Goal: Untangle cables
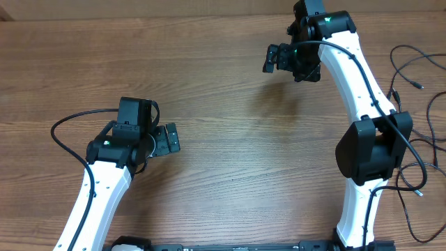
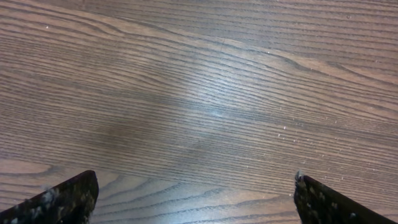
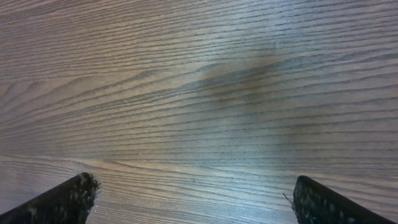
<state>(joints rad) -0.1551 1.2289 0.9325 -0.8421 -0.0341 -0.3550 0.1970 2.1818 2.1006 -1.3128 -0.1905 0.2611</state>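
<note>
Seen from above, a wooden table holds two white robot arms with black joints, reaching in from the near edge. The left gripper is raised over the left half of the table, pointing toward the middle, with its jaws spread wide apart and nothing between them. The right gripper is at the far side of the table, right of center, pointing left, its jaws also spread wide and holding nothing. The cables lie at the far right edge of the table, beyond the right arm: several thin black wires in loose curves and loops, some running out of the picture, with small plug tips showing at a few ends. They are well apart from both grippers, and neither one touches them. In the left wrist camera, two dark fingertips show at the bottom corners with only bare wood grain between them. The right wrist camera shows the same: dark fingertips in the corners over plain wood.
</note>
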